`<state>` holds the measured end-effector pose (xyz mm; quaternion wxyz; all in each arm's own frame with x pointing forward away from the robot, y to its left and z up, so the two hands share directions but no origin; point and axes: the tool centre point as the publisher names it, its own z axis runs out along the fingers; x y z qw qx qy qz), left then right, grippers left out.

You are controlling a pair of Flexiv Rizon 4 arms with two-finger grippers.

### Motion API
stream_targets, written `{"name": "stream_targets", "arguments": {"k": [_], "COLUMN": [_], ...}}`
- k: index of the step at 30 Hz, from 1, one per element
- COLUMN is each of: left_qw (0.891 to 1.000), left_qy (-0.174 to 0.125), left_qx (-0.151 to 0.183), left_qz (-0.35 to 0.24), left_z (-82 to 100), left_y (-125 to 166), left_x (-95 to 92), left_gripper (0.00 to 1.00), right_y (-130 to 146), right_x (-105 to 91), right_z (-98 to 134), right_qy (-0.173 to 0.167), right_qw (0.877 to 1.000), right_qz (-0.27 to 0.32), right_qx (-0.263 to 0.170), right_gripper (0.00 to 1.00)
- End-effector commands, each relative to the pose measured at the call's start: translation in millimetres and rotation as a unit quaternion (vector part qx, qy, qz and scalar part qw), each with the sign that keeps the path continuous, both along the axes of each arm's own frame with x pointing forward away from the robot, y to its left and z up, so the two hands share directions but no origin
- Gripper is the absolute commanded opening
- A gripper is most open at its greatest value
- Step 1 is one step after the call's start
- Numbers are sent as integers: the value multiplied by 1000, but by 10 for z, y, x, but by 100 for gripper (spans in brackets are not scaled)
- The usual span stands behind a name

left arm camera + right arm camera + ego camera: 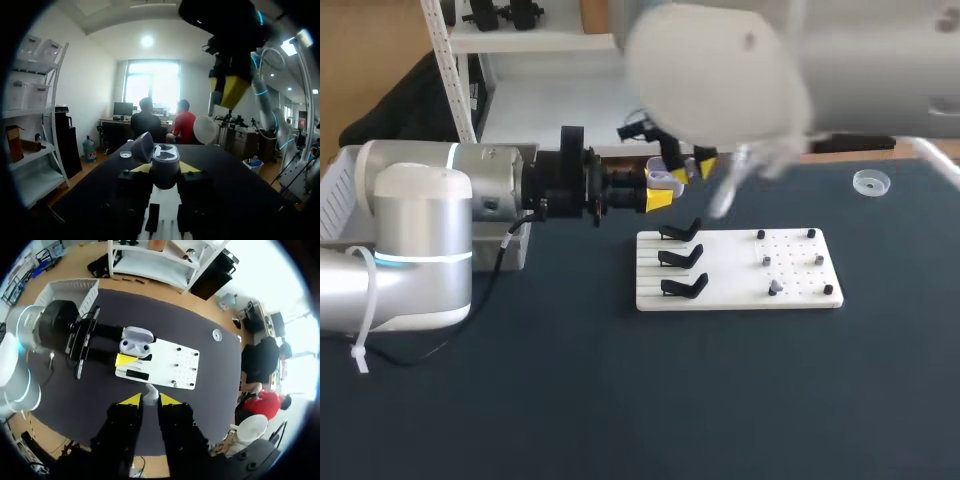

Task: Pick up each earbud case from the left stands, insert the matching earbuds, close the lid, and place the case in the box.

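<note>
Above the far-left corner of the flat white rectangular plastic board [730,272], both arms meet. The left gripper [165,170] reaches in level from the board's left side. Its yellow tips are clamped on the flanks of the small rounded pale-grey earbud case [135,343], which is glossy hard plastic with its lid hinged up and two moulded wells facing upward. The right gripper [150,399] hangs higher over that same corner, pointing down. Its fingers are pinched together on a small smooth white earbud [151,393], whose rounded end pokes out between the tips.

So this looks like the insertion step, with the case presented and the bud on its way in. Whether either well is already filled, I cannot tell.

The next move calls for precision. The bud has to line up over its matching well, turned to suit the moulded shape, and go straight down with a light press before the fingers let go. Slick plastic on slick plastic means the bud could twist in that pinch or skate off the rim, so the left arm needs to hold the case level. After that the lid wants its raised free edge swung over and pressed down to close.

Along the board's left edge, three black angled stands [682,258] sit bare. Its right half carries rows of tiny holes and a few dark pegs. Well off the board's left stands the white slatted plastic box [338,200], where the closed case is to go.
</note>
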<state>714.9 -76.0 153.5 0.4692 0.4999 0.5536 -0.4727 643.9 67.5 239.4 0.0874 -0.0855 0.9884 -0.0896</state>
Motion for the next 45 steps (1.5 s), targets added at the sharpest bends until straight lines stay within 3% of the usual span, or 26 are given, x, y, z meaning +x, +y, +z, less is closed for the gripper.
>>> {"name": "stream_targets", "arguments": {"k": [1,11,26,31,33,36,45], "left_qw": [1000,1000,1000,1000,1000,1000,1000], "left_qy": [-1,-1,-1,-1,-1,-1,-1], "left_qx": [-1,-1,-1,-1,-1,-1,-1], "left_qz": [1,1,1,1,1,1,1], "left_z": [-8,-8,-8,-8,-8,-8,-8], "left_y": [0,0,0,0,0,0,0], "left_x": [-3,-3,-3,-3,-3,-3,-3], "left_gripper": [0,0,0,0,0,0,0], "right_y": [176,147,133,203,207,198,207], "right_x": [99,107,113,191,240,304,448], "right_z": [-20,33,35,-115,-133,-134,-170], "right_qy": [22,5,-3,-14,-4,-17,-21], "right_qw": [990,971,974,953,947,943,949], "right_qz": [-137,-237,-226,-299,-314,-324,-309], "right_qx": [-16,20,33,44,69,76,60], "right_gripper": [0,0,0,0,0,0,0]}}
